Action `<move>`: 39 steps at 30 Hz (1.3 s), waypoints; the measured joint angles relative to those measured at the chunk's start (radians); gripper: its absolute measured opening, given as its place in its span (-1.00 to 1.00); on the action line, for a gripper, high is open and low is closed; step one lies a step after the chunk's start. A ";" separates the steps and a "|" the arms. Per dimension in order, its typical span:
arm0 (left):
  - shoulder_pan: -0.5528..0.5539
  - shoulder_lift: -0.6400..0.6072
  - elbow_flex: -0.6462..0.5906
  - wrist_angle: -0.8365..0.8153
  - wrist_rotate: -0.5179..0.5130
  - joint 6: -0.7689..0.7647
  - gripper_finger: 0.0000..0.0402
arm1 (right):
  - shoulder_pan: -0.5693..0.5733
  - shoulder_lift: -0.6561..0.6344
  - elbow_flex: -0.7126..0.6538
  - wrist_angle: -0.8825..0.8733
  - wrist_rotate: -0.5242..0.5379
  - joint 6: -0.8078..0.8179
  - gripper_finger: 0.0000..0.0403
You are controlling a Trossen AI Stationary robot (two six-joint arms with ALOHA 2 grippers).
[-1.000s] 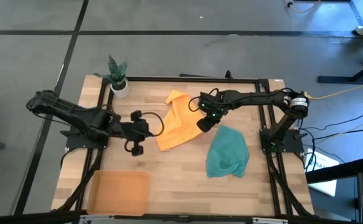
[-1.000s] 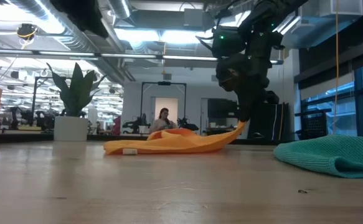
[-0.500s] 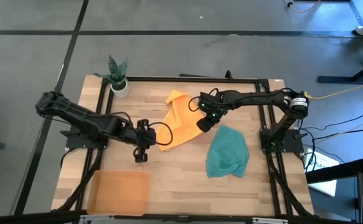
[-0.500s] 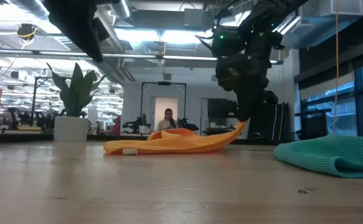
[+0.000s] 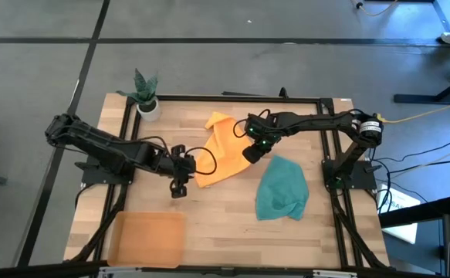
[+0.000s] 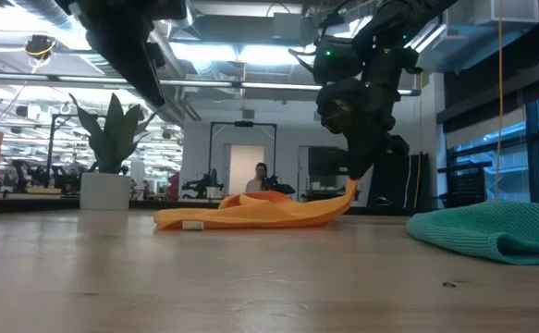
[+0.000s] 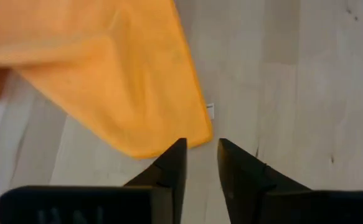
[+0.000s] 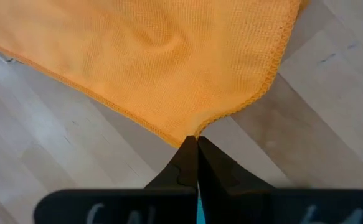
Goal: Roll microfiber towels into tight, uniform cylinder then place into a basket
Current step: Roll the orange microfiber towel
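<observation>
At the far left corner of the wooden tabletop (image 5: 232,208) stands a small potted plant (image 5: 146,94), and at the near left lies the shallow orange-tan basket (image 5: 147,238) with nothing in it. The left gripper (image 5: 180,185) hovers just at the near left corner of the orange towel (image 5: 221,150), its fingers (image 7: 172,168) parted a little with that corner and its small white tag just ahead of them, holding nothing. The orange towel lies spread in the middle of the tabletop, slightly rumpled, running from the far side toward the near left. The right gripper (image 5: 251,152) is at the towel's right edge, its jaws clenched on the hem; in the low view that edge is lifted off the wood while the rest of the cloth rests flat. To the right, apart from the orange one, the teal towel (image 5: 282,189) lies in a loose heap on the tabletop. In the room behind, a person (image 6: 262,176) shows far off.
</observation>
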 joint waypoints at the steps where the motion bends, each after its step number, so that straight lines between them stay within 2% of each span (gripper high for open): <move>1: 0.000 0.012 0.000 0.020 0.000 0.043 -0.58 | 0.000 0.000 0.000 0.002 0.000 0.005 -1.00; 4: -0.014 0.057 0.000 0.052 0.006 0.151 -0.58 | 0.000 0.000 0.000 0.003 -0.001 0.021 -1.00; 8: -0.020 0.132 0.000 0.079 0.007 0.216 -0.60 | 0.001 0.000 0.000 0.010 -0.001 0.023 -1.00; 14: -0.018 0.243 0.000 0.099 0.007 0.211 -0.58 | 0.001 0.000 0.000 0.018 -0.009 0.022 -1.00; 19: -0.018 0.337 0.000 0.177 0.113 0.208 -0.58 | 0.002 0.000 0.000 0.018 -0.017 0.016 -1.00; 22: -0.019 0.382 0.000 0.207 0.120 0.212 -0.58 | 0.002 0.000 0.000 0.019 -0.017 0.000 -0.99; 32: -0.016 0.417 0.000 0.201 0.000 0.197 -0.58 | 0.002 0.000 0.000 0.022 -0.018 -0.006 -0.99; 39: -0.006 0.436 0.000 0.199 0.030 0.159 -0.58 | 0.002 0.000 0.000 0.024 -0.019 -0.006 -0.99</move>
